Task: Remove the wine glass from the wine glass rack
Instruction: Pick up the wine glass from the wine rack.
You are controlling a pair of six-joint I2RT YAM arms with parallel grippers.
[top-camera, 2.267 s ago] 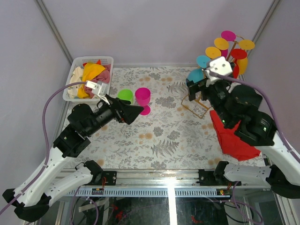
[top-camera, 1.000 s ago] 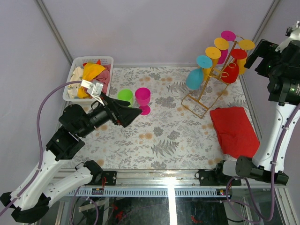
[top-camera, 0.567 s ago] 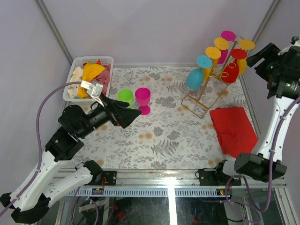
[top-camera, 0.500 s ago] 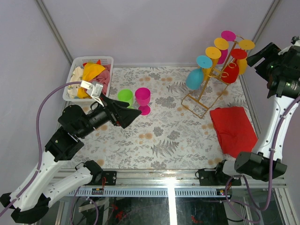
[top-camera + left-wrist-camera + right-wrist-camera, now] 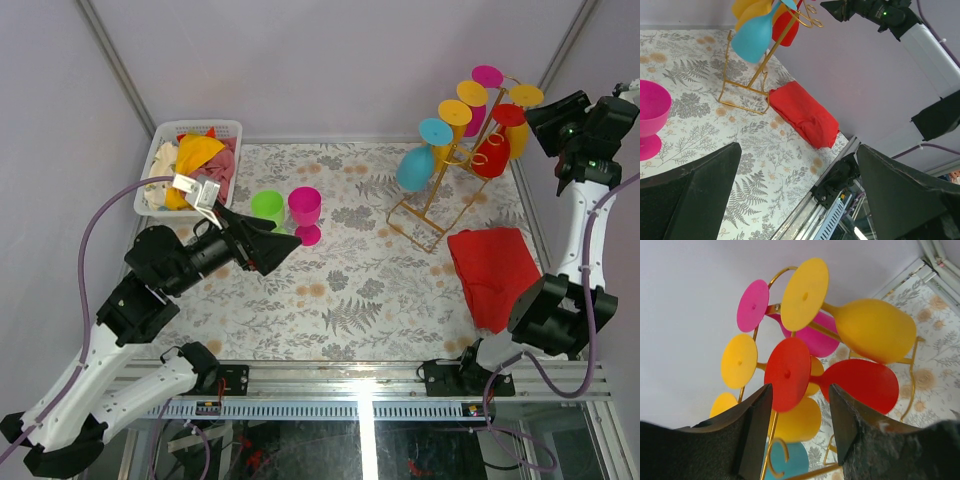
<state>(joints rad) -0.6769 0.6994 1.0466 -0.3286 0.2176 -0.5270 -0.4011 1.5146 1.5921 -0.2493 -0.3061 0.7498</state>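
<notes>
The gold wire wine glass rack (image 5: 440,195) stands at the table's back right with several coloured glasses hanging from it. In the right wrist view a red wine glass (image 5: 860,382) hangs closest, its round foot (image 5: 787,374) just above the fingers. My right gripper (image 5: 800,425) is raised beside the rack's top right (image 5: 548,112), its jaws partly apart with nothing between them. My left gripper (image 5: 285,245) hovers wide open left of centre, holding nothing. The left wrist view shows the rack (image 5: 725,67) far off.
A pink glass (image 5: 305,208) and a green glass (image 5: 267,205) stand upright just beyond my left gripper. A red cloth (image 5: 500,275) lies in front of the rack. A white slatted basket (image 5: 160,150) of cloths sits at the back left.
My right arm has moved away from the rack, swung lower to the right, then edged toward the top glasses while its jaws narrowed. The left arm has barely moved.
</notes>
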